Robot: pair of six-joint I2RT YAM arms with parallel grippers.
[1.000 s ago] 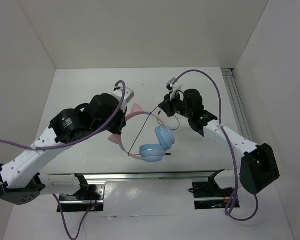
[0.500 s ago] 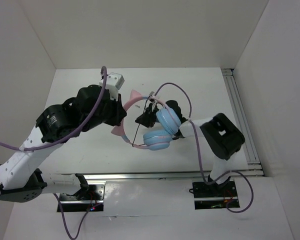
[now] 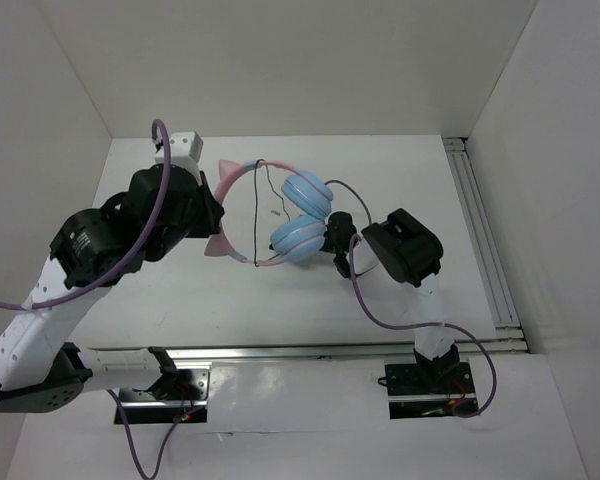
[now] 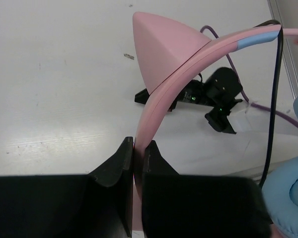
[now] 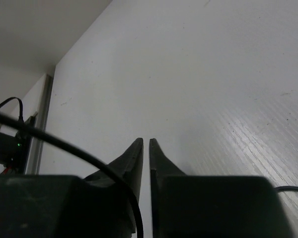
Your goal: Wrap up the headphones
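The headphones hang in the air over the table's middle. Their pink cat-eared headband [image 3: 242, 180] arcs from my left gripper to two light blue ear cups [image 3: 300, 238]. My left gripper [image 3: 218, 215] is shut on the headband next to a cat ear, as the left wrist view shows [image 4: 138, 146], with the headband [image 4: 188, 57] rising from the jaws. The thin black cable [image 3: 260, 195] hangs across the band's arc and past it [image 4: 273, 99]. My right gripper [image 3: 332, 240] sits below the lower ear cup. Its jaws [image 5: 145, 144] stand almost closed, with the cable [image 5: 64, 146] running over the left finger into the gap.
White walls enclose the table on three sides. An aluminium rail [image 3: 477, 225] runs along the right edge. A metal bar [image 3: 310, 352] with both arm bases lies along the near edge. A purple robot cable [image 3: 375, 315] loops by the right arm.
My left arm has carried the headphones back and to the left. My right arm has folded in and swung left, from the cable's far end to beneath the ear cups.
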